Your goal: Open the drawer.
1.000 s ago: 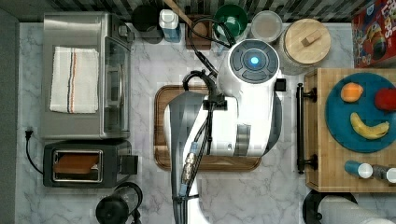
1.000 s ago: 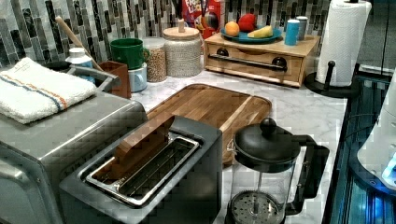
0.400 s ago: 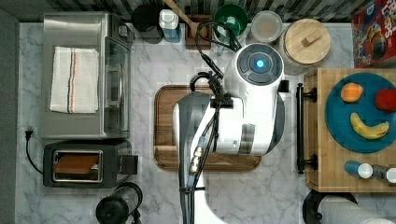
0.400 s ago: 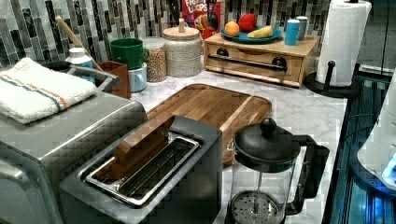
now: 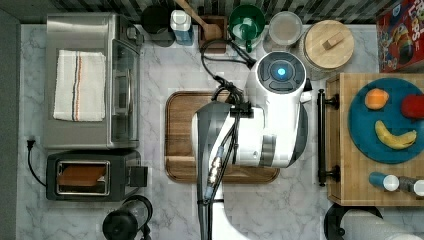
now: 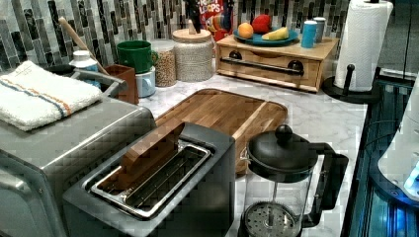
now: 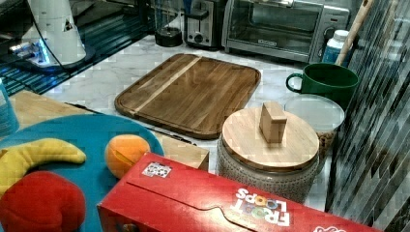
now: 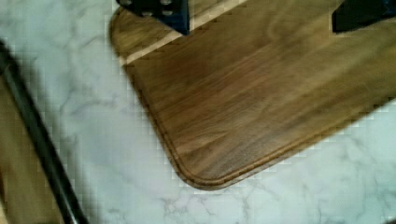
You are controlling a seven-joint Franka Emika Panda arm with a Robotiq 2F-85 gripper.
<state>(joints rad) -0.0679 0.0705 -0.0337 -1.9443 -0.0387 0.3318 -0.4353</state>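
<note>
Light-wood drawer (image 6: 269, 66), closed: rigid, probably slides stiffly under loaded top. Grasp black bar handle (image 5: 321, 139) mid-span. Gripper (image 8: 261, 16) fingers spread wide, empty.

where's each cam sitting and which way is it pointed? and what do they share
Top view: overhead, looking straight down on the marble counter; the white arm covers the cutting board.
Left view: above the toaster, looking across to the drawer; arm base at the left view's right edge.
Right view: from above the blue plate, toward the toaster oven; arm base at its upper left.
Wrist view: looking down past the claw at a board corner and the bar handle.
All four share the board.
</note>
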